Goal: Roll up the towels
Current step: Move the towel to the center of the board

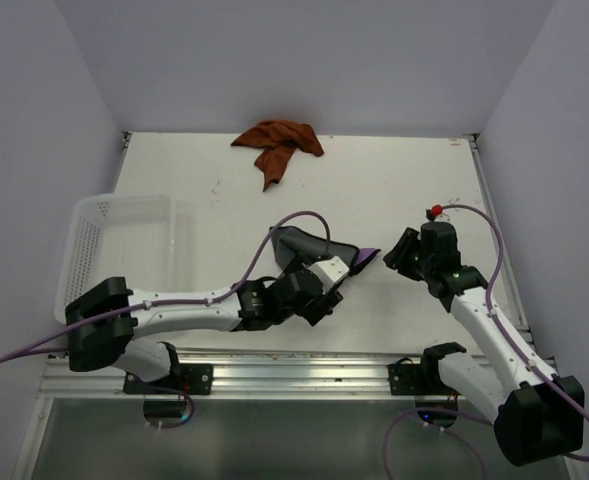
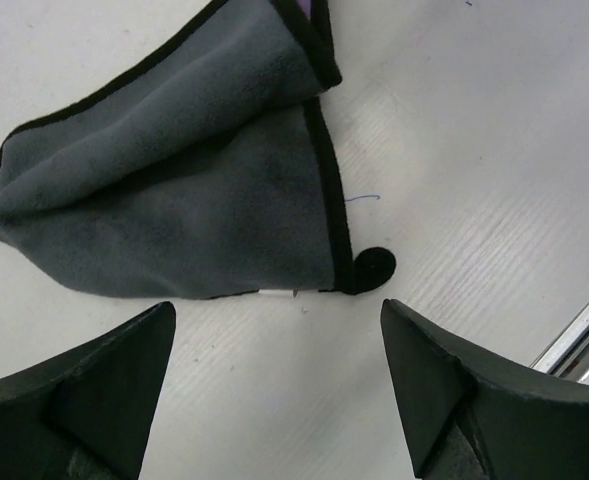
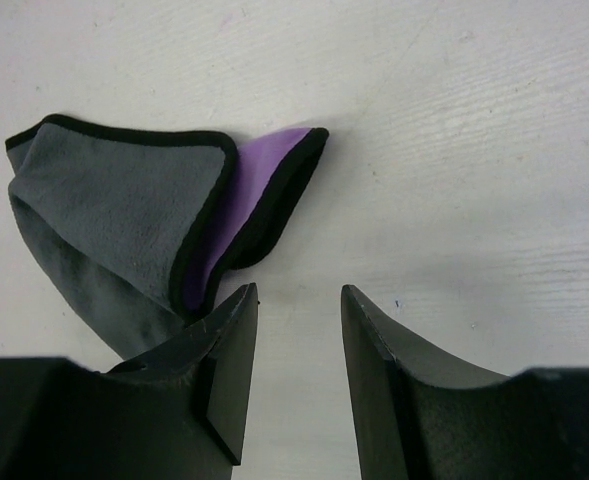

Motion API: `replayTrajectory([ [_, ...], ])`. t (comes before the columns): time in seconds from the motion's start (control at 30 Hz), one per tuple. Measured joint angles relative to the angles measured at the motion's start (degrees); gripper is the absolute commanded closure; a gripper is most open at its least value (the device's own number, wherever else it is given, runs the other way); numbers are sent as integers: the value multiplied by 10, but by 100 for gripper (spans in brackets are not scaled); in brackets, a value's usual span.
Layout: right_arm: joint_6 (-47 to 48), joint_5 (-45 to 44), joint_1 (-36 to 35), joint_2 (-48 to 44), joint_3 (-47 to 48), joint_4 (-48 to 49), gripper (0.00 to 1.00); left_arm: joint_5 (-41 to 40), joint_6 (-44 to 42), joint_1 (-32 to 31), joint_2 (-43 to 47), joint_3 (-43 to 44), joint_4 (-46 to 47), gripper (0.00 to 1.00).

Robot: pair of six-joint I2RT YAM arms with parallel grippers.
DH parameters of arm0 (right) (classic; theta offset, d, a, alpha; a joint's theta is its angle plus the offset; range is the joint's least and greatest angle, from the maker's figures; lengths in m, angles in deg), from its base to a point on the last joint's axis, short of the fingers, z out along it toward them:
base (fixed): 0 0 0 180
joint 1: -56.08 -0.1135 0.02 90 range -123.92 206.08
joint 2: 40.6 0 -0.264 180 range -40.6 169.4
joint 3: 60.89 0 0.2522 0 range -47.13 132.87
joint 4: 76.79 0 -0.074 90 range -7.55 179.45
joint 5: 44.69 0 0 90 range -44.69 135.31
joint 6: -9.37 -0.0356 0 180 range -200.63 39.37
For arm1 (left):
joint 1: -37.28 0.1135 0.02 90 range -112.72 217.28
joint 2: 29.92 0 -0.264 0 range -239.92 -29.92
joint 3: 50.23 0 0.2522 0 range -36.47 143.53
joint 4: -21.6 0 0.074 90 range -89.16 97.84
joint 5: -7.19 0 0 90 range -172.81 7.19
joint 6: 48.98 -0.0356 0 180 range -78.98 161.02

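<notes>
The purple towel (image 1: 312, 246) lies crumpled near the table's front middle, dark grey side up with black edging, and a purple corner (image 1: 367, 256) pokes out to the right. My left gripper (image 1: 332, 283) hovers at its near edge. In the left wrist view the grey cloth (image 2: 174, 190) lies just beyond the open left gripper (image 2: 277, 310), with bare table between the fingers. My right gripper (image 1: 402, 252) is to the right of the purple corner (image 3: 249, 190). Its jaws (image 3: 297, 292) are partly open over bare table, holding nothing. The rust orange towel (image 1: 277, 145) lies bunched at the far edge.
A white perforated basket (image 1: 124, 200) stands at the left side of the table. A purple cable (image 1: 294, 218) from the left arm loops over the purple towel. A metal rail (image 1: 304, 372) runs along the near edge. Walls close in the table on three sides.
</notes>
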Motion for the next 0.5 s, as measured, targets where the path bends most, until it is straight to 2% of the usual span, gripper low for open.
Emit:
replayTrajectory([
  [0.13,2,6,2,0,-6,0,57,-28,-16,-27,-55,35,10,17],
  [0.3,7,15,8,2,-8,2,57,-31,-25,-31,-93,44,26,21],
  [0.5,13,17,14,12,-10,8,57,-32,-29,-31,-133,53,41,35],
])
